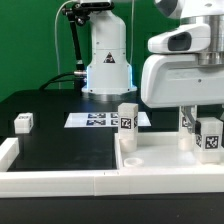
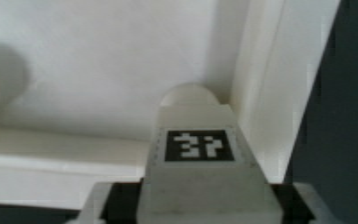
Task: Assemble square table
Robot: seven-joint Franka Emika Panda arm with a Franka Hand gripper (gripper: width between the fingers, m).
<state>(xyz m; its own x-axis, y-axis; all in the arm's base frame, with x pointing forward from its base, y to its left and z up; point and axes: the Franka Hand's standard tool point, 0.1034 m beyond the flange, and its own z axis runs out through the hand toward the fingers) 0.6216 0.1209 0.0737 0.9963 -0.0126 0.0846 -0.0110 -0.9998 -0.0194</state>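
Observation:
The white square slab (image 1: 160, 160) lies rim-up at the exterior view's lower right. My gripper (image 1: 204, 120) is above its right corner, shut on a white tagged leg (image 1: 211, 138) that stands upright against the slab. In the wrist view the gripper (image 2: 197, 206) holds this leg (image 2: 197, 130) between its fingers (image 2: 115, 205), with the tag facing the camera and the leg's tip close to the slab's rim wall (image 2: 279, 60). A second leg (image 1: 127, 117) stands at the slab's far left corner. Another tagged leg (image 1: 187, 122) shows behind my fingers. A fourth leg (image 1: 23, 123) lies loose at the left.
The robot base (image 1: 105, 60) stands at the back centre. The marker board (image 1: 95, 120) lies flat in front of it. A long white rail (image 1: 50, 181) runs along the front edge and up the left side of the black table.

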